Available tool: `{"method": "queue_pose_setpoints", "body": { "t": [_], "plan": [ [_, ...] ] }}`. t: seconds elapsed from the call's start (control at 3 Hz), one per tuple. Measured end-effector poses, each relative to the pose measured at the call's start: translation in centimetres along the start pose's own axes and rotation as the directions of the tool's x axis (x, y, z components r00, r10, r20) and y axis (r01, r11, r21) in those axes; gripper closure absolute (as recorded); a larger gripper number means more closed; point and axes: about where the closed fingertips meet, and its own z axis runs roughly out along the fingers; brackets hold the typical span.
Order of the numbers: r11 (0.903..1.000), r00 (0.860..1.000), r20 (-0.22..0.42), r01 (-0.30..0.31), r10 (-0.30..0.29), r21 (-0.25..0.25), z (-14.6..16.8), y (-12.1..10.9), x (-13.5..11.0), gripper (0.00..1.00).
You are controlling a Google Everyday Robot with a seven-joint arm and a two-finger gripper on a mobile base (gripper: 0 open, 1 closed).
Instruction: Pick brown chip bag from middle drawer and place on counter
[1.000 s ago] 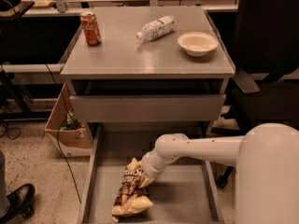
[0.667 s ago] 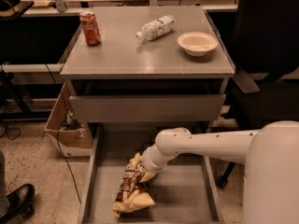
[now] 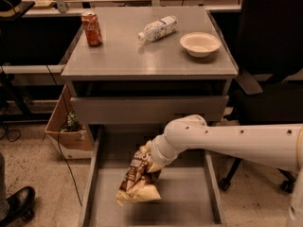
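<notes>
your robot's white arm (image 3: 236, 141) reaches in from the right edge and bends down toward the open drawer. the grey worktop (image 3: 128, 56) fills the upper middle of the view, seen from above and in front. below it sits a closed drawer with a plain grey front (image 3: 142, 109), and under that the middle drawer (image 3: 189, 197) is pulled out toward you, its flat grey floor showing. a black chair (image 3: 270, 41) stands to the right of the worktop, and an open cardboard box (image 3: 59, 126) rests on the floor to the left. the brown chip bag (image 3: 137, 181) hangs tilted over the left half of the middle drawer, its cream lower end pointing down and left, apparently raised off the floor. on the worktop, a clear plastic bottle (image 3: 158, 28) lies on its side near the back, a pale bowl (image 3: 200, 44) sits at the right, and a red can (image 3: 92, 28) stands upright at the back left. your gripper (image 3: 150, 161) is at the arm's end above the drawer, clenched on the bag's upper end. a dark shoe (image 3: 16, 203) shows at bottom left.
</notes>
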Motion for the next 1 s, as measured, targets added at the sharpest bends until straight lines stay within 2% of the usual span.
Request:
{"method": "queue_pose_setpoints", "body": {
  "t": [0.33,0.67,1.0],
  "plan": [
    [0.9927,0.998,-0.066,-0.013,0.021,0.120,-7.3,-1.9,-1.1,1.00],
    [0.9927,0.998,-0.066,-0.013,0.021,0.120,-7.3,-1.9,-1.1,1.00],
    [0.9872,0.996,-0.081,-0.007,0.020,0.160,-10.8,-3.2,-2.5,1.00]
  ]
}}
